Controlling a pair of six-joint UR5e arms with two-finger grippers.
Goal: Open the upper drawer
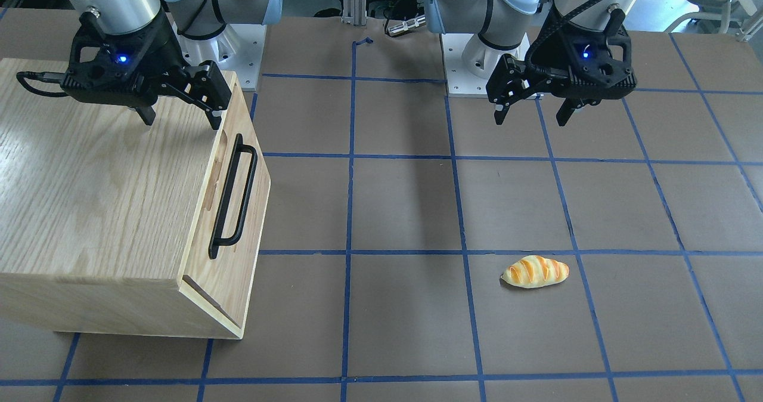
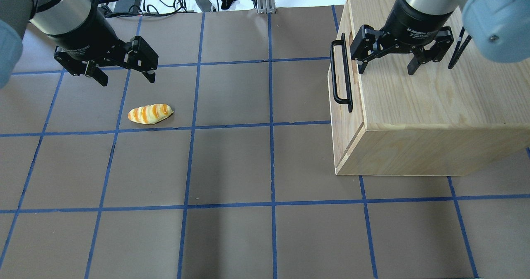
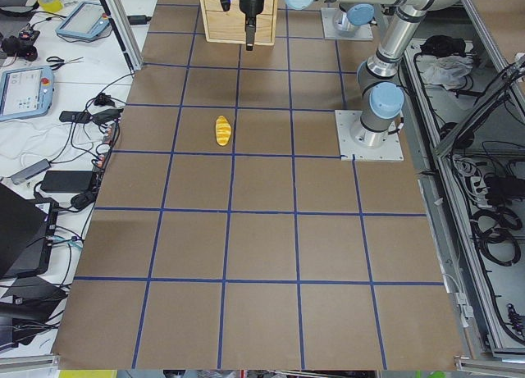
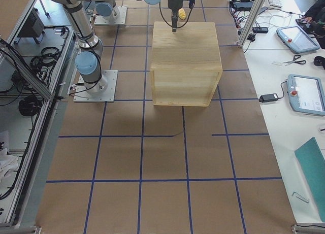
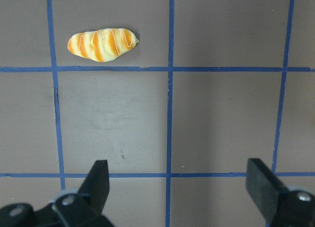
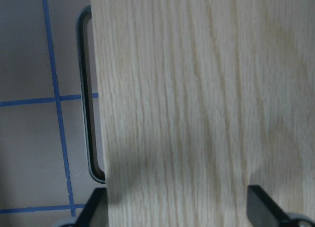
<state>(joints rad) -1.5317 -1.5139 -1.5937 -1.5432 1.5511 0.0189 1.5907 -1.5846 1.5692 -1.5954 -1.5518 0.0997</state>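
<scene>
- The upper drawer is set at the top of the front face of the cabinet, on the right side of the table. That face is turned left, toward the table's middle, and the drawer is judged to be shut.
- Its bar handle lies just left of, and lower than, the right gripper. This gripper hangs over the cabinet top near its left edge, with fingers spread wide and nothing held.
- The handle's long axis runs near to far. The fingers are spaced left to right, so the bar could be straddled once the gripper is moved left and lowered.
- The left gripper is well apart at the far left, spread and empty, above a bread roll. The right arm is judged the nearer.
- A pale plank front, a long black bar and a slot-shaped cut-out behind the bar are seen.
</scene>
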